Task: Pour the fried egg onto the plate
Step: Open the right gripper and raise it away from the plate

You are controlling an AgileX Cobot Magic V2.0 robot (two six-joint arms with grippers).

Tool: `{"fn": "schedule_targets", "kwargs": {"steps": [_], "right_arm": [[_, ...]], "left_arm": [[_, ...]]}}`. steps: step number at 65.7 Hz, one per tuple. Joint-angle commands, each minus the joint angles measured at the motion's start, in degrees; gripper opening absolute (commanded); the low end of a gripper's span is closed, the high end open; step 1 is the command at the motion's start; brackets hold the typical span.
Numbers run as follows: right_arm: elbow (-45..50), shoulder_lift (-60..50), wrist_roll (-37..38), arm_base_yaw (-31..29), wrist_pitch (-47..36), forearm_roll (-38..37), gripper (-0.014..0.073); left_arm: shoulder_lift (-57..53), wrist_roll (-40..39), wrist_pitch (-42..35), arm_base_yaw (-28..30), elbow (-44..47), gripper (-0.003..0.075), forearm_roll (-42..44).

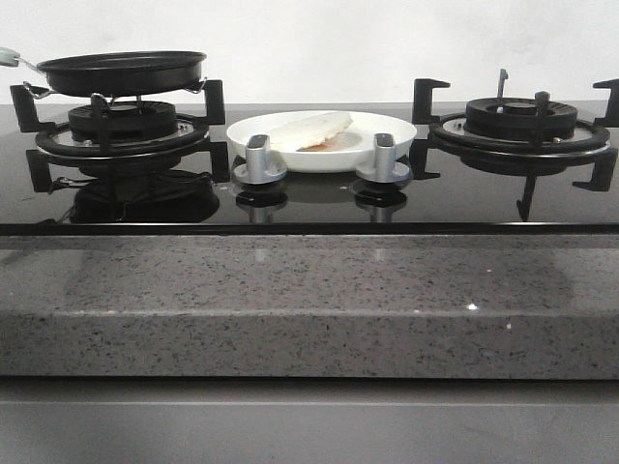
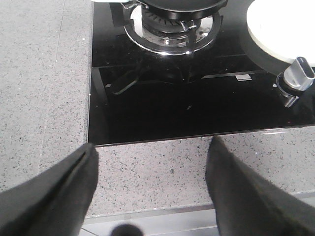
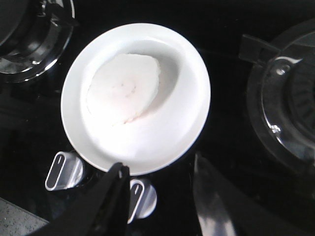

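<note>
Fried egg (image 3: 124,88): lying on plate (image 1: 387,130), hob centre, between burners. Pan (image 1: 121,72): back on left burner. Left gripper (image 2: 150,169), right gripper (image 3: 160,179): spread wide, empty. Pour judged complete; nothing left.

A black frying pan (image 1: 123,72) sits on the left burner (image 1: 121,126); two silver knobs (image 1: 259,159) front the glass hob on the speckled counter (image 1: 309,300).
</note>
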Motion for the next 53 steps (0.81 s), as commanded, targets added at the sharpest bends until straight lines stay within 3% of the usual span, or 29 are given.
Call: {"fn": "schedule_targets", "kwargs": {"steps": [1, 25, 42, 53], "right_arm": [[7.25, -9.96, -1.73, -0.09, -7.93, 0.12, 0.0342], [38.07, -42.27, -3.22, -0.09, -11.57, -3.95, 0.0342], [49.56, -59.68, -3.22, -0.09, -11.75, -5.81, 0.0342], [52.09, -64.51, -3.22, -0.09, -10.41, -5.87, 0.0342]], "left_arm": [[0.1, -0.43, -3.97, -0.46, -1.3, 0.0458, -0.09], [0.1, -0.43, -3.97, -0.46, -1.3, 0.0457, -0.09], [0.1, -0.43, -3.97, -0.46, -1.3, 0.0456, -0.09], [0.1, -0.43, -3.97, -0.46, -1.3, 0.0437, -0.09]]}}
